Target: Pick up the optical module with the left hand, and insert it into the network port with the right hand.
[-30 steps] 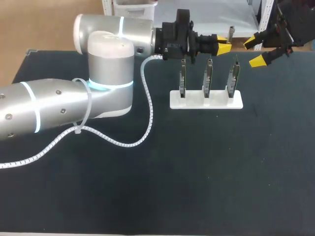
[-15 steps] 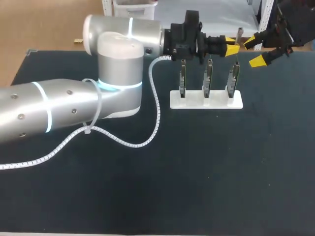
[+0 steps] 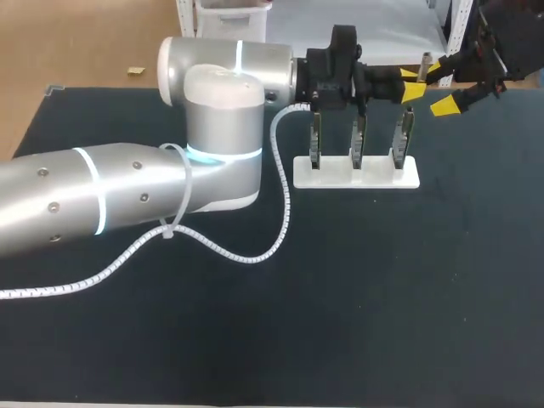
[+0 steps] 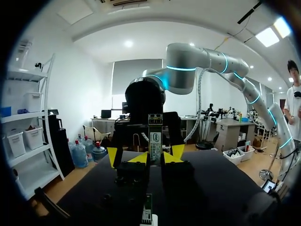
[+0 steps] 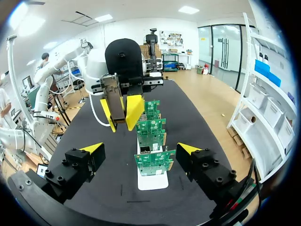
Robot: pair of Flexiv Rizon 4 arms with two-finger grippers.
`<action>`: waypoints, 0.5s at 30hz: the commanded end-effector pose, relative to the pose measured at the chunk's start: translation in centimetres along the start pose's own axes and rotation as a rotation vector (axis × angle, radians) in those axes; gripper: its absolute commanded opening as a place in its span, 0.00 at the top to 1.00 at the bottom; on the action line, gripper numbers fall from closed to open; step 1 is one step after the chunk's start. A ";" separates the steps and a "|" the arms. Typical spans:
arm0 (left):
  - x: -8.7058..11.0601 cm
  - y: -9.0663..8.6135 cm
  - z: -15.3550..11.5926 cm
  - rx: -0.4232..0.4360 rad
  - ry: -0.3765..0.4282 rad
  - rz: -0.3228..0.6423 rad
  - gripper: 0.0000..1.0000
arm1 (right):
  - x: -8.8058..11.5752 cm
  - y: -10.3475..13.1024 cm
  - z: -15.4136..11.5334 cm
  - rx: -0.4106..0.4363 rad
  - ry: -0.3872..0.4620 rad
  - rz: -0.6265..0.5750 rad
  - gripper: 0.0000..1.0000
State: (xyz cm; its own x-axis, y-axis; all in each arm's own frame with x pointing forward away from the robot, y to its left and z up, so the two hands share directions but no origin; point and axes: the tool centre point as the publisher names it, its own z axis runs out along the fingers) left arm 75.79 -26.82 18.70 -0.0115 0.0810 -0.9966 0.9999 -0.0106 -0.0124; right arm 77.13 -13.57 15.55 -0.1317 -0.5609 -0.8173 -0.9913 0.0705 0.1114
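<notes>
The optical module [image 3: 423, 61], a slim metal piece with a green label, stands upright between the yellow tips of my left gripper [image 3: 414, 84], which is shut on it above the far right of the table. In the left wrist view the module [image 4: 155, 135] rises from that gripper [image 4: 153, 158]. My right gripper [image 3: 439, 88] hangs just to the right, open wide, facing the left one. From the right wrist, its own gripper [image 5: 140, 148] is open and the module [image 5: 113, 96] sits ahead, to the left of the boards. The network ports are on three green circuit boards [image 5: 153, 136].
The three boards [image 3: 359, 136] stand upright in a white holder [image 3: 357, 172] under and just in front of both grippers. My left arm [image 3: 212, 127] and its white coiled cable [image 3: 255, 251] cover the left half of the dark table.
My left arm has swung to the right, carrying the module from above the right board to close beside the right gripper. The right gripper has stayed where it was, open.
</notes>
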 end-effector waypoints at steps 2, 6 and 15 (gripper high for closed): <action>0.1 0.3 0.5 -0.007 0.002 -0.005 1.00 | 0.0 0.0 0.0 0.001 0.001 0.000 0.00; 0.2 0.3 0.6 -0.013 0.006 -0.005 1.00 | 0.0 0.0 0.0 0.001 0.001 0.000 0.00; 0.5 0.8 0.0 -0.030 0.000 -0.033 1.00 | 0.0 0.0 0.0 0.001 0.001 0.000 0.00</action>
State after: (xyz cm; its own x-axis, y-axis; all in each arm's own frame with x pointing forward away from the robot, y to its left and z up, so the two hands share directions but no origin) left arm 76.57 -26.93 18.31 -0.0419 0.0863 -0.9954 0.9990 0.0216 -0.0402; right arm 77.13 -13.57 15.55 -0.1317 -0.5609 -0.8173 -0.9913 0.0705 0.1114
